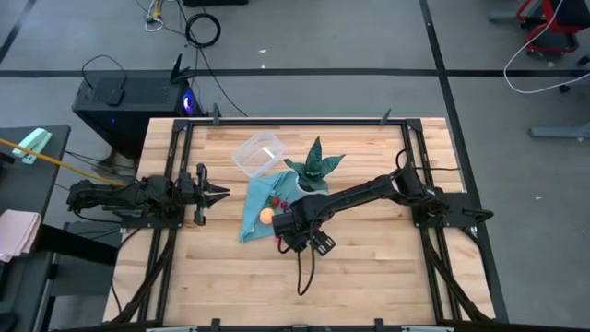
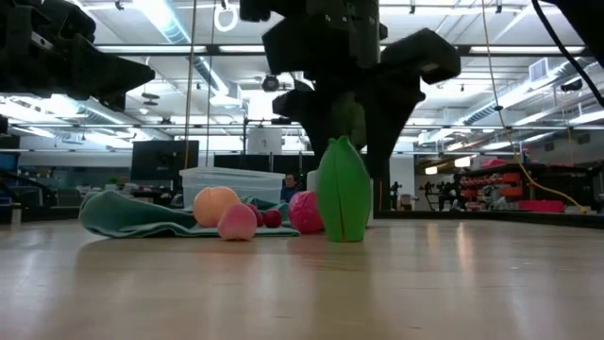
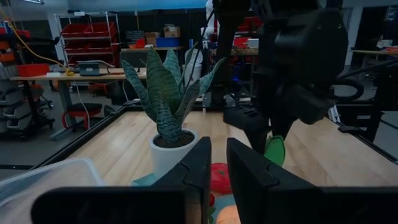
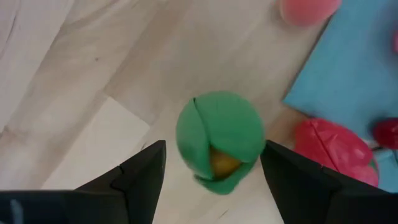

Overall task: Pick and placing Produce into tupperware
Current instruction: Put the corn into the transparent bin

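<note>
Near the middle of the table, the right gripper hung directly over the green fruit, its fingers spread wide to either side and not yet touching it. That fruit stood upright on the bare wood just beside the teal cloth, where the orange fruit and red fruit lay. The clear container sat beyond the cloth, near the potted plant. Picking up seemed underway; next would be descending and closing squarely. The left gripper waited at the table's left edge, fingers narrowly apart.
</note>
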Available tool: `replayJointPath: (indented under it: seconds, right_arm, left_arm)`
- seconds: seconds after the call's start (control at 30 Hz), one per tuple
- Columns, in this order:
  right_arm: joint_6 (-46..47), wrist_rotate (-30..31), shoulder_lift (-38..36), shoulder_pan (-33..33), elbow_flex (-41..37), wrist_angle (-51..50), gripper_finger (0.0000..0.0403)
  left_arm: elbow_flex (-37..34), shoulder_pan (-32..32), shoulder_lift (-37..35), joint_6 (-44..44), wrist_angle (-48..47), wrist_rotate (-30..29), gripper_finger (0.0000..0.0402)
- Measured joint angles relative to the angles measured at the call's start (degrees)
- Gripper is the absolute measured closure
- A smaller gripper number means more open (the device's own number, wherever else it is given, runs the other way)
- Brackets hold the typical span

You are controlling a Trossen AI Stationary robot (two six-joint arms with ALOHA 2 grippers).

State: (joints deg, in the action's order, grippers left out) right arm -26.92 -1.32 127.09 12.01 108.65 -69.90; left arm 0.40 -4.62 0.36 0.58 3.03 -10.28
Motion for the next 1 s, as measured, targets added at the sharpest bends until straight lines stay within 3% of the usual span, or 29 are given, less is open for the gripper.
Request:
replayJointPath:
  seconds: [0.23,0.77,1.0]
  right_arm:
    - [0.17,-0.68,-0.11,0.0,-2.31,3.75,0.0138]
    - [0.37,-0.68,-0.12,-0.02,-2.39,3.82,0.018]
    - [0.31,-0.46,-0.13,-0.01,-1.4,2.53,0.0177]
  left_arm:
    - [0.0,0.0,0.0,0.0,0.0,0.0,0.0346]
    - [0.0,-0.01,0.0,0.0,0.0,0.0,0.0343]
    - [0.0,0.0,0.0,0.0,0.0,0.0,0.0347]
